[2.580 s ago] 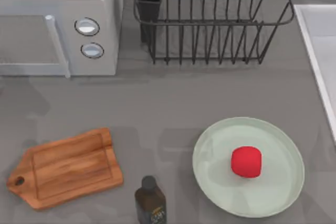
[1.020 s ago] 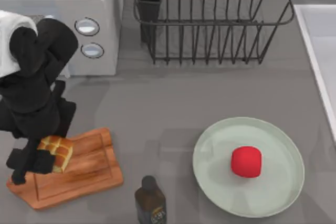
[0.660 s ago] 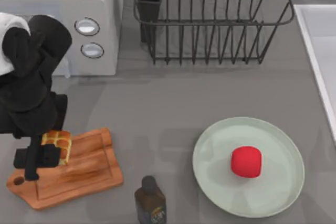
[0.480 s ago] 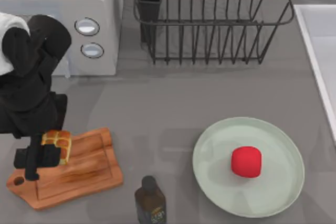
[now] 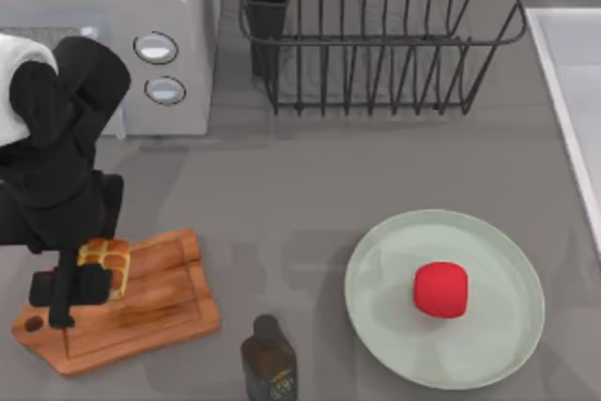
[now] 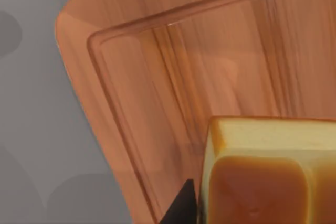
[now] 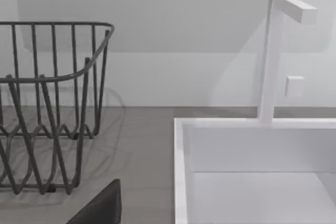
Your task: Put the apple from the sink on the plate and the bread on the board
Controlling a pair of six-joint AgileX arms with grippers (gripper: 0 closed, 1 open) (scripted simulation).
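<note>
The golden-brown bread (image 5: 107,260) is over the left part of the wooden board (image 5: 155,302), with my left gripper (image 5: 89,279) shut on it. In the left wrist view the bread (image 6: 262,177) sits just above the board (image 6: 184,72), with a dark fingertip (image 6: 184,208) beside it; whether the bread touches the wood I cannot tell. The red apple (image 5: 440,289) lies on the mint-green plate (image 5: 385,279) at the right. A dark piece of my right gripper (image 7: 100,209) shows in the right wrist view, facing the white sink (image 7: 181,171).
A dark bottle (image 5: 269,359) stands at the front between board and plate. A microwave (image 5: 103,44) is at the back left and a wire dish rack (image 5: 376,44) at the back middle. The sink's rim (image 5: 563,91) runs along the right edge, with a faucet (image 7: 275,51).
My left arm came into view carrying the bread and brought it over the board. In the last half second it shifted slightly right and toward the table's front. Apple and plate are unmoved.
</note>
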